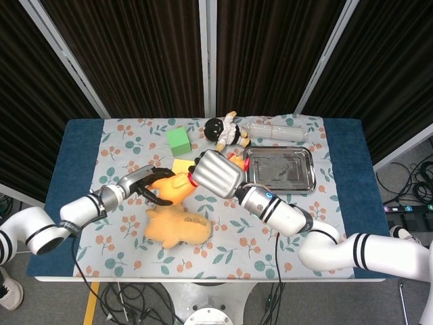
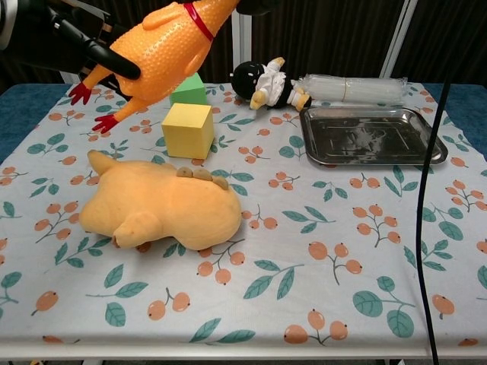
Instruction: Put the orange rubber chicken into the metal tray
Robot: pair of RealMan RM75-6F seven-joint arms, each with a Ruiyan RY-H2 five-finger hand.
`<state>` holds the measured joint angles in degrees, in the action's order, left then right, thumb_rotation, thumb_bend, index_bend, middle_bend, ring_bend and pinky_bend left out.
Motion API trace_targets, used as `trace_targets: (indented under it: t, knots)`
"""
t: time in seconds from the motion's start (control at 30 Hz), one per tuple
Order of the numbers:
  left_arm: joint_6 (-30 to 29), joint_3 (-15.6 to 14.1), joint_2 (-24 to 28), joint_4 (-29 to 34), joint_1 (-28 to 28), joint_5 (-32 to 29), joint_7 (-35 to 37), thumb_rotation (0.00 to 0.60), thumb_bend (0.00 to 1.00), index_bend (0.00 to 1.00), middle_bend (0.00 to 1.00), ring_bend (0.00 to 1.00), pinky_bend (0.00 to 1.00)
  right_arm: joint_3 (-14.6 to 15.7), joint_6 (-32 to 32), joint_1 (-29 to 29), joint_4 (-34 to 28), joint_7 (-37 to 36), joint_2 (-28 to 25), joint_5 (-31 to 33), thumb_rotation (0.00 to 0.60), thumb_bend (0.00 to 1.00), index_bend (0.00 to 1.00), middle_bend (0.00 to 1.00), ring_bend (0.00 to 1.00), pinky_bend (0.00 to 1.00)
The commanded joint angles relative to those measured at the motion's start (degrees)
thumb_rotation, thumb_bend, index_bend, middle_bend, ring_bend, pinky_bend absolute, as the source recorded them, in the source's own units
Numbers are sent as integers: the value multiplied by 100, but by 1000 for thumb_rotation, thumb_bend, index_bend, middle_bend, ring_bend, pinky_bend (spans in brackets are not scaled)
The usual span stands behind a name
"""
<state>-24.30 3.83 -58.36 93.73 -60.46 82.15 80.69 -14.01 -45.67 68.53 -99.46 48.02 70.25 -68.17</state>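
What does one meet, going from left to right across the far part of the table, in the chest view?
Green cube → black-and-white doll → clear plastic roll. The metal tray lies just in front of the roll, so its place in the order is not clear.

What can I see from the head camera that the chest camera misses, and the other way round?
Only the head view shows both whole arms, with the right hand over the chicken's head end, and the blue table edges. Only the chest view shows the chicken's red feet hanging above the cloth and the plush's underside up close. Both show the orange rubber chicken held in the air by the left hand, the empty metal tray, the orange plush, the yellow block, the green block, the doll and the clear plastic roll.
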Motion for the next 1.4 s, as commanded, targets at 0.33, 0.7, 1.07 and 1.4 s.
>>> trace_targets:
  t: [0.33, 0.7, 1.07, 1.4]
  knots:
    - [-177, 336, -388, -35, 275, -1557, -1415, 600, 571, 679, 691, 622, 716, 126, -43, 62, -138, -102, 15, 71, 600, 402, 1000, 819, 779, 1000]
    - [-410, 508, -582, 112, 450, -2751, -2573, 600, 728, 856, 876, 790, 878, 206, -143, 60, -214, -186, -25, 95, 600, 402, 1000, 820, 785, 1000]
    - [-268, 878, -566, 245, 940, -2236, -2788, 510, 604, 270, 334, 285, 475, 255, -198, 68, 33, -280, 36, 86, 600, 402, 1000, 820, 785, 1000]
    - [-166, 1171, -636, 121, 1338, -1254, -2470, 559, 349, 177, 180, 152, 332, 306, -78, 136, 363, -452, 153, -3, 600, 402, 1000, 821, 785, 1000]
